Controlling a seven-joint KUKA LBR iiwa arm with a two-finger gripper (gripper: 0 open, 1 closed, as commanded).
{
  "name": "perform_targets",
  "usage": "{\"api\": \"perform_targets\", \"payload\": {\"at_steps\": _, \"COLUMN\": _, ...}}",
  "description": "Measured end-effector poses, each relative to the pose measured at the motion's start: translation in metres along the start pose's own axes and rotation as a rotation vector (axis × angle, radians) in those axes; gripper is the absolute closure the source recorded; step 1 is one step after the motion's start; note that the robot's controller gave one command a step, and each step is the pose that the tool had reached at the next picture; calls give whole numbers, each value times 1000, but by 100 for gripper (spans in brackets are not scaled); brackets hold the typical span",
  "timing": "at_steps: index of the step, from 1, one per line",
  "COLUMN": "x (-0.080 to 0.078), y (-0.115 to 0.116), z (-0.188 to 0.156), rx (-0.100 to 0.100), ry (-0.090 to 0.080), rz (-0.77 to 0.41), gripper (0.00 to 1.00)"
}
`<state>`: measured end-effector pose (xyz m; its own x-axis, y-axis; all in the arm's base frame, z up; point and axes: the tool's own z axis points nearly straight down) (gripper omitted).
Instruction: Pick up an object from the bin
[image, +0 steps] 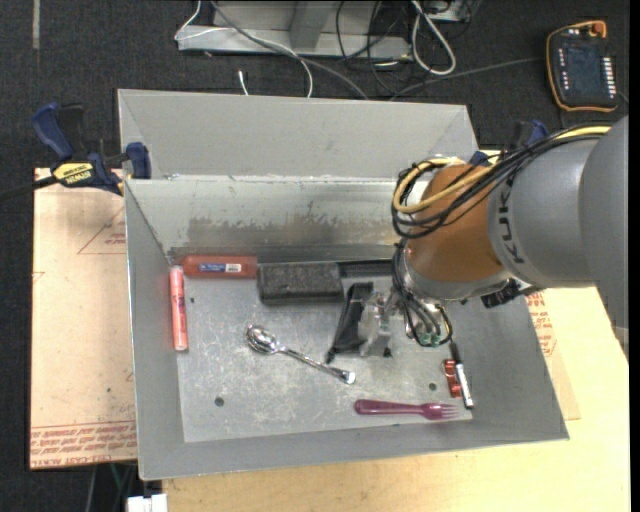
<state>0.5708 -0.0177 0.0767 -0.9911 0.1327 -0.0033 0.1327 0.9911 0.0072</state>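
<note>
Spoon (300, 357) lies untouched, its handle end just below the fingers' left tip. You hold nothing: the fingers (360, 346) stand apart, low over bare metal, so closing and lifting are both left to do. A dark block (300, 280) sits just above-left of them and a fork (405, 408) below. The bin (250, 410) has a flat, roomy floor.

The arm (570, 210) is a thick, smooth grey cylinder with dark lettering near its end. An orange cover (450, 240) wraps the rounded wrist, and yellow and black cables (415, 185) loop around it. The hand (362, 335) is black and bare silver metal, with thin wires (430, 328) bunched beside it.
</note>
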Motion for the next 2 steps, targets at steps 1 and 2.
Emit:
{"api": "perform_targets", "payload": {"at_steps": 1, "x": -3, "y": 4, "z": 3, "rx": 0, "ry": -1, "rz": 23, "gripper": 100}}
{"api": "perform_targets", "payload": {"at_steps": 2, "x": -2, "y": 7, "z": -1, "rx": 0, "ry": -3, "rz": 21, "gripper": 100}}
